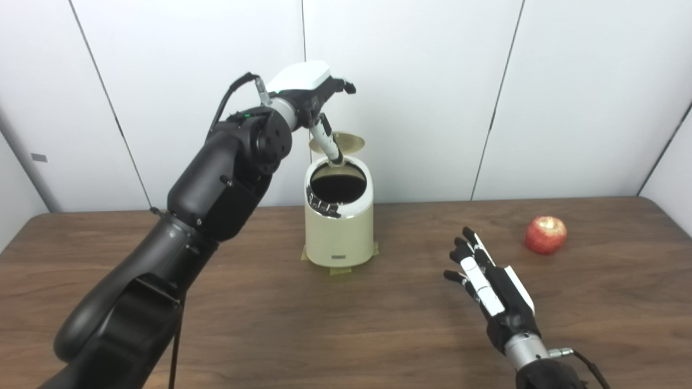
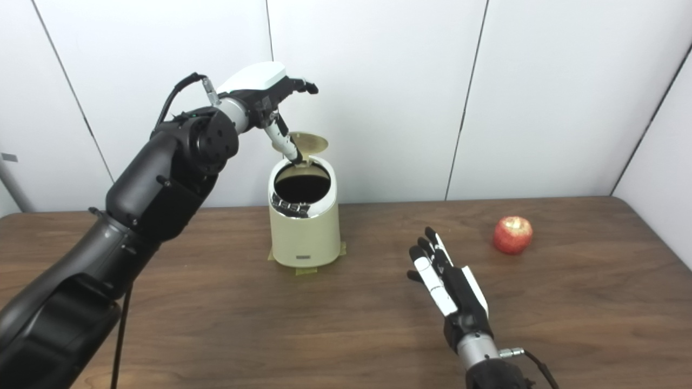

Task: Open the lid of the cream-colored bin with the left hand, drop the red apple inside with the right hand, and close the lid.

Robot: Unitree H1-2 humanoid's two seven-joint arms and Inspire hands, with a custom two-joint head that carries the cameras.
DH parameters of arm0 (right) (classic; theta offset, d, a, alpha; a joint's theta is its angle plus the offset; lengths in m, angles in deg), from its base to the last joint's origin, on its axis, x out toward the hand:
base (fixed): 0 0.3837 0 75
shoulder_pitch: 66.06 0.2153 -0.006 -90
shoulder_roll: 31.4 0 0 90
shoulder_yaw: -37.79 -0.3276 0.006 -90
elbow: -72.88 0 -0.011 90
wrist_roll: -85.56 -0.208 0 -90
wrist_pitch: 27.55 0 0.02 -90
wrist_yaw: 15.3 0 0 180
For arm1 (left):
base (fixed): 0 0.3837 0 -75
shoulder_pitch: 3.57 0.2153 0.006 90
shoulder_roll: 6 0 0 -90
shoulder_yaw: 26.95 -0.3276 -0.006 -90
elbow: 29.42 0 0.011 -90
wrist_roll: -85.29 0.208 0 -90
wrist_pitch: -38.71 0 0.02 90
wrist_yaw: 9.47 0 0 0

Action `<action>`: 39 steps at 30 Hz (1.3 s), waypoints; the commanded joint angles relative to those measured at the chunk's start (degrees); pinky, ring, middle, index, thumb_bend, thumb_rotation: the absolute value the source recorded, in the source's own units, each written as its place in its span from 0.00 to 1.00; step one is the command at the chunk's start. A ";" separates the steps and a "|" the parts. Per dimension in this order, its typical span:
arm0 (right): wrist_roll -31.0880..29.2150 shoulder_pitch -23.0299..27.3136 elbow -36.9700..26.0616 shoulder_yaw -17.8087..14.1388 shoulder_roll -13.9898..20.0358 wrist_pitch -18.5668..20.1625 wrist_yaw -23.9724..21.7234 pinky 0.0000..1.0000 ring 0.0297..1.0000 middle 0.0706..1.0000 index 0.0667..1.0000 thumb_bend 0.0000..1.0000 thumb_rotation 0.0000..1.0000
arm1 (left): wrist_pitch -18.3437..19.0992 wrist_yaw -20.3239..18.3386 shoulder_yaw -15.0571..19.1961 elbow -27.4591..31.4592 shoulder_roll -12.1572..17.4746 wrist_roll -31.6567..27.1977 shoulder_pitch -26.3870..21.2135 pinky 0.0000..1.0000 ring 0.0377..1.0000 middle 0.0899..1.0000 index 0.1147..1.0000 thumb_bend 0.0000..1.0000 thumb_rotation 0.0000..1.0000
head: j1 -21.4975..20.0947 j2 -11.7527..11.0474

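Wood table (image 1: 378,335) nearest, wide and brown, bearing one bin and one apple. Right hand (image 1: 489,283) low over the near right of the table, palm turned inward, fingers straight and spread, holding nothing, touching neither bin nor apple. Bare wood between that hand and the apple (image 1: 546,234), with nothing standing in the way; apple red with a pale patch on top, resting well to the right of the bin and a little beyond the hand's fingertips. Left arm (image 1: 178,232), bulky and black, crossing the left half of the scene from the bottom edge and rising toward the bin's top, hiding a stretch of table and wall behind it. Bin (image 1: 339,232) at mid-table, cream-colored, upright, standing on strips of yellowish tape (image 1: 340,270) that peek out at its base. Mouth of the bin dark and uncovered, ringed by a shiny rim. Lid (image 1: 346,142) tipped up behind the mouth, at the far side. Left hand (image 1: 311,86) raised above the bin, one finger (image 1: 327,141) reaching down to the rear rim just before the lid, the rest partly curled; no grip on anything visible. White panelled wall (image 1: 432,81) farthest back. Two hands, one bin, one lid, one apple.
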 commanded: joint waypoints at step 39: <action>12.16 2.56 0.84 0.39 2.46 -8.68 6.18 0.81 0.85 0.89 0.91 0.55 0.74 | -7.73 26.11 29.62 24.69 -7.30 -28.50 44.14 0.88 0.92 0.95 0.98 0.54 0.44 | -3.20 1.21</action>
